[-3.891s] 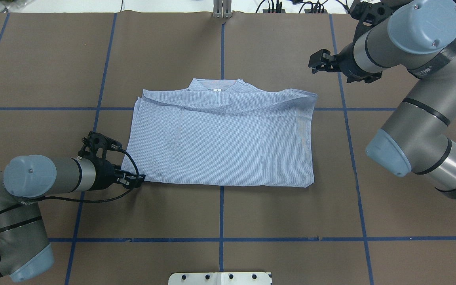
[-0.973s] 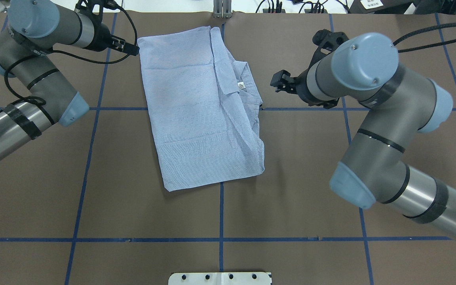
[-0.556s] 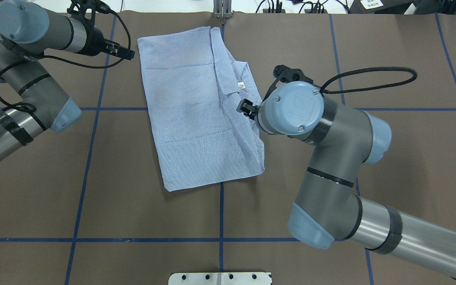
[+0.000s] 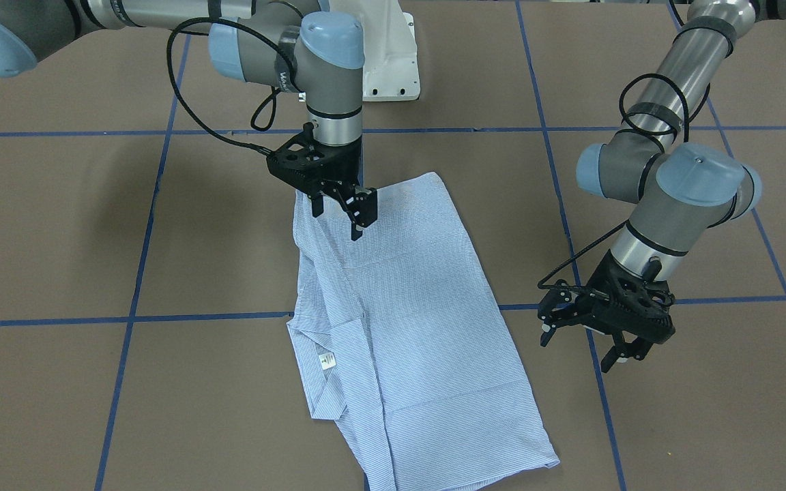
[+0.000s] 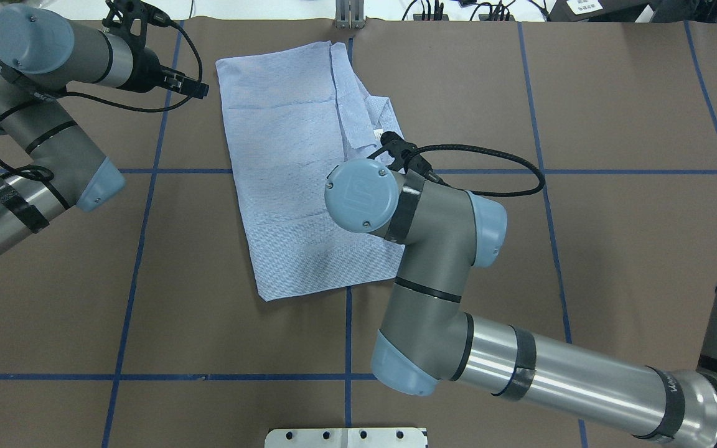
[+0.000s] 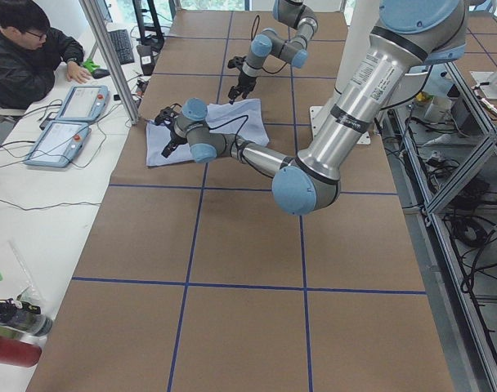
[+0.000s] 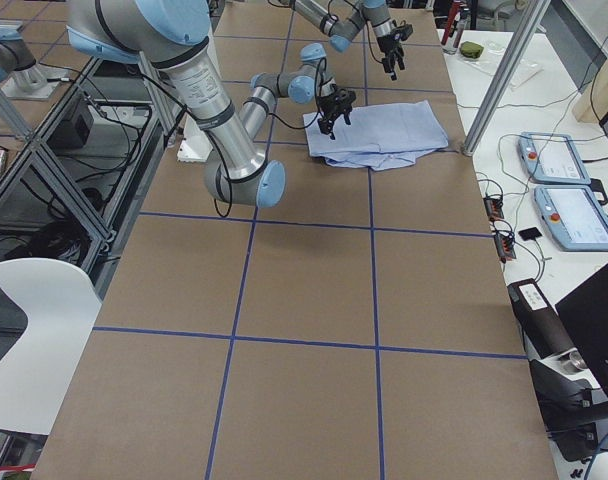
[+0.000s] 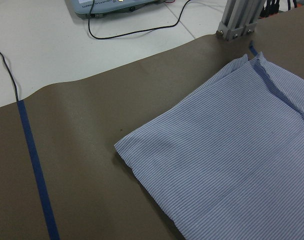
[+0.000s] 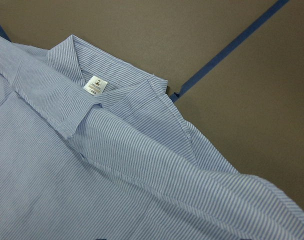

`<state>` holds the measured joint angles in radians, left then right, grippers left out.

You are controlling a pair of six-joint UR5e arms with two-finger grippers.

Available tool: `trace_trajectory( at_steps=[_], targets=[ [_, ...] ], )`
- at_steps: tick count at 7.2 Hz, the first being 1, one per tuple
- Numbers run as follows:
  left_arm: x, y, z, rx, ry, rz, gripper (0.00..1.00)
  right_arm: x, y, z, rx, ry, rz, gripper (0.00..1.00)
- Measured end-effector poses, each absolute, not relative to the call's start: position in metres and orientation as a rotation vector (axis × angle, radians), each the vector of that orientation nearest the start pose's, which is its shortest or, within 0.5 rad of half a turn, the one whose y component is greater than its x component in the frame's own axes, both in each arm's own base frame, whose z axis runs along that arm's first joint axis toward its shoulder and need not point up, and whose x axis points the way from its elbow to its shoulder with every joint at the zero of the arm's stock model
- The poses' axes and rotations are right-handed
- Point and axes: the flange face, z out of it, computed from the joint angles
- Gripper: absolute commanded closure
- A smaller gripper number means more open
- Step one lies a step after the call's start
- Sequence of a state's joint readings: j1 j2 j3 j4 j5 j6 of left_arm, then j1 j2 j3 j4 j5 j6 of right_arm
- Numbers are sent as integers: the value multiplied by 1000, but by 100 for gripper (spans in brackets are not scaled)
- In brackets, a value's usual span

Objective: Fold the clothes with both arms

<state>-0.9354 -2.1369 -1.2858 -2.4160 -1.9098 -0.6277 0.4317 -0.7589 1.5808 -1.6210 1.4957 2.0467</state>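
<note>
Shirt (image 4: 420, 320) lies folded flat on the counter (image 4: 93, 239), neck label (image 4: 327, 361) showing. Right gripper (image 4: 336, 217) stands over the shirt's end away from its collar, fingers spread, holding nothing. Left gripper (image 4: 580, 344) hangs just beside the shirt, fingers apart, empty.

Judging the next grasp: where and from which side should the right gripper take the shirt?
Probably its robot-side right corner, from above, fingers astride the edge: the shirt lies flat, so only edges offer a hold, and the right gripper hovers open there.
</note>
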Motion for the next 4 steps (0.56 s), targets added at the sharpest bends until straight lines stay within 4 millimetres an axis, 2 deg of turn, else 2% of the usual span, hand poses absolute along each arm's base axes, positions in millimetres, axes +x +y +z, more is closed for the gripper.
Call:
trace_trajectory(
  at_steps=[1, 2, 4],
  targets=[
    [354, -648, 362, 723, 904, 198, 0, -606, -422, 175, 38, -783, 917, 10],
    [354, -648, 361, 724, 905, 198, 0, -614, -415, 191, 32, -757, 919, 10],
    [355, -647, 361, 724, 906, 199, 0, -616, -409, 226, 50, -697, 873, 9]
  ],
)
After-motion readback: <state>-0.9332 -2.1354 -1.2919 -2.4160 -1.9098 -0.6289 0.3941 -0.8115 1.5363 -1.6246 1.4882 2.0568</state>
